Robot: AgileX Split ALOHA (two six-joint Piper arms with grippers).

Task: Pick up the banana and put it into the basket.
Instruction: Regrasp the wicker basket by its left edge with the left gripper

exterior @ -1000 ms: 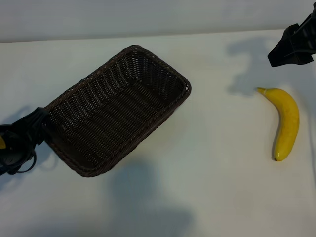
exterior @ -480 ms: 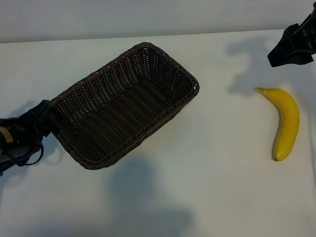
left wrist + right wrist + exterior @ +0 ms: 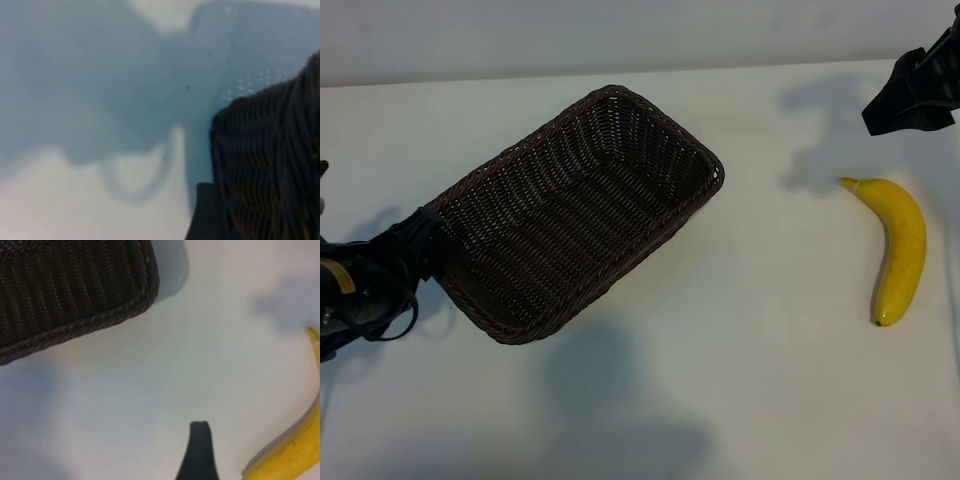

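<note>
The yellow banana (image 3: 900, 250) lies on the white table at the right, its stem toward the back. It also shows at the edge of the right wrist view as banana (image 3: 295, 455). The dark-brown wicker basket (image 3: 582, 196) sits diagonally left of centre, empty. My left gripper (image 3: 420, 238) is against the basket's left short end. One finger (image 3: 205, 215) stands beside the outer wall of the basket (image 3: 270, 160), and the jaws are open with nothing between them. My right gripper (image 3: 888, 112) hangs open above the table behind the banana, apart from it.
Bare white table (image 3: 770, 350) lies between basket and banana and along the front. A pale wall (image 3: 620, 30) runs along the back edge. The right wrist view shows the basket's near corner (image 3: 100, 320) and one finger (image 3: 200, 450) over bare table.
The basket has slid to the right and slightly back, with the left gripper following at its left end. The banana and the right gripper have not moved.
</note>
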